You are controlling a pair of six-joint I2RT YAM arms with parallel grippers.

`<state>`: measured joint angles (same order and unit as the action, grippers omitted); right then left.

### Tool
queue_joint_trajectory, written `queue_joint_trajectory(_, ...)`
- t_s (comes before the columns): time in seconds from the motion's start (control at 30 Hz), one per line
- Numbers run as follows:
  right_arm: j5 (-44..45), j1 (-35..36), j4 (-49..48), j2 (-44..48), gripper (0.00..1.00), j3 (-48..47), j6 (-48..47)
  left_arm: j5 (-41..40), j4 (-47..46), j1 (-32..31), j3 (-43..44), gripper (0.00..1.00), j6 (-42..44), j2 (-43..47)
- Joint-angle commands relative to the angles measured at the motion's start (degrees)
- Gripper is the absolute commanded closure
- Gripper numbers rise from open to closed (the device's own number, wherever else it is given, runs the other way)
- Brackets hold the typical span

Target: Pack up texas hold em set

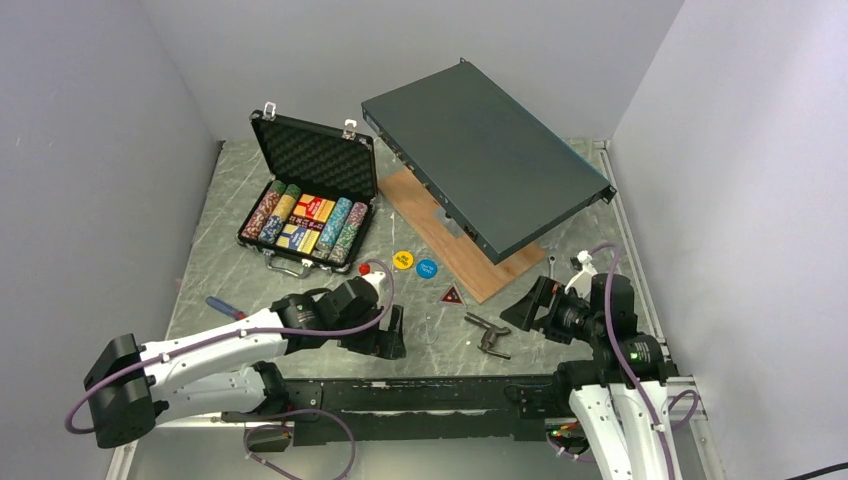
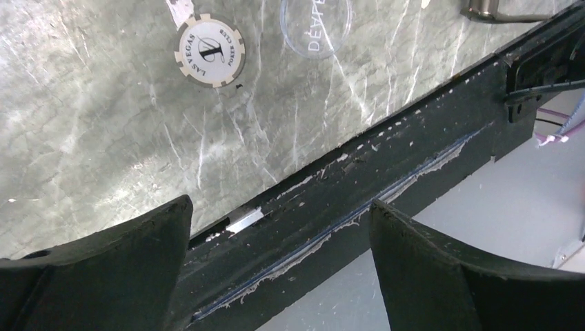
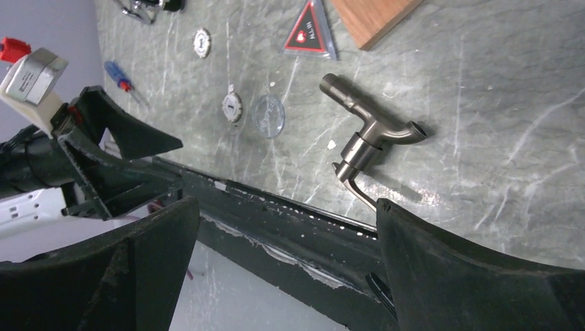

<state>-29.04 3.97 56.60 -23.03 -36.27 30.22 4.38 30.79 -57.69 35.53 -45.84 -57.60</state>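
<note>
The left hand (image 2: 279, 207) hangs spread and empty over the near edge of the counter (image 2: 103, 138). A white Las Vegas chip (image 2: 207, 52) lies just ahead of it, probably its next pick. The right hand (image 3: 286, 207) is likewise apart, holding nothing. The briefcase (image 1: 310, 195) stands well beyond the left hand, lid up to take loose pieces.

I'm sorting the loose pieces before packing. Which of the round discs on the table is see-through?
The clear disc with white lettering, beside the white Las Vegas chip. The table shows through it; the yellow disc and blue disc are opaque.
</note>
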Motion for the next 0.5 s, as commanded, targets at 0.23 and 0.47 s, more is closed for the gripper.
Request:
queue_joint_trajectory(0.23,-7.5,0.8,-1.2,1.8,0.0,1.5,-2.9,-10.6,-2.9,-1.3,5.1,0.01,-3.1,2.5)
queue_joint_trajectory(0.47,0.8,11.2,-4.8,-6.0,0.0,4.4,1.5,-14.3,-0.3,-1.2,7.3,0.01,-3.2,6.6)
